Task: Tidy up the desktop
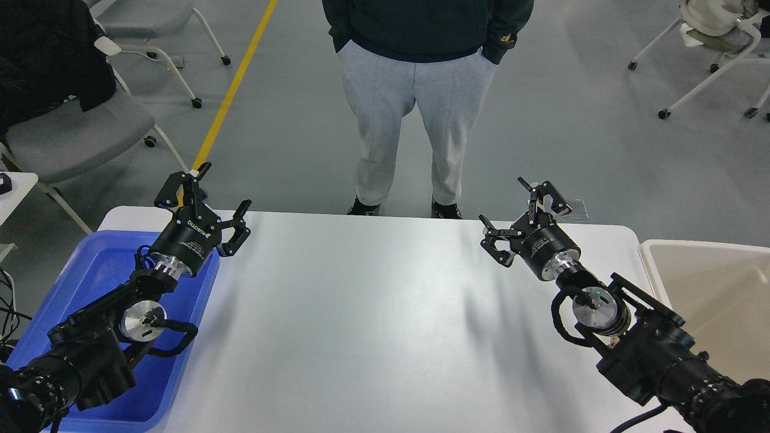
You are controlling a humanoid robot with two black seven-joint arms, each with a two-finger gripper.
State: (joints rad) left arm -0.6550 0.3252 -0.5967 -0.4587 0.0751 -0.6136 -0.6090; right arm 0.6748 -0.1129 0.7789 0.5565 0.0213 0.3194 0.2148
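The desktop [373,313] is a wide white tabletop with rounded corners, and its surface shows bare between my arms. My left gripper [207,195] hangs over the far left corner, above the edge of the blue tray, fingers spread open and holding nothing. Over the far right part of the desktop my right gripper [520,207] is also open and empty.
A blue plastic tray [90,270] sits at the desktop's left end under my left arm. A beige bin [710,282] stands at the right end. A person in grey trousers [409,120] stands just beyond the far edge. Wheeled chairs [78,132] stand on the floor behind.
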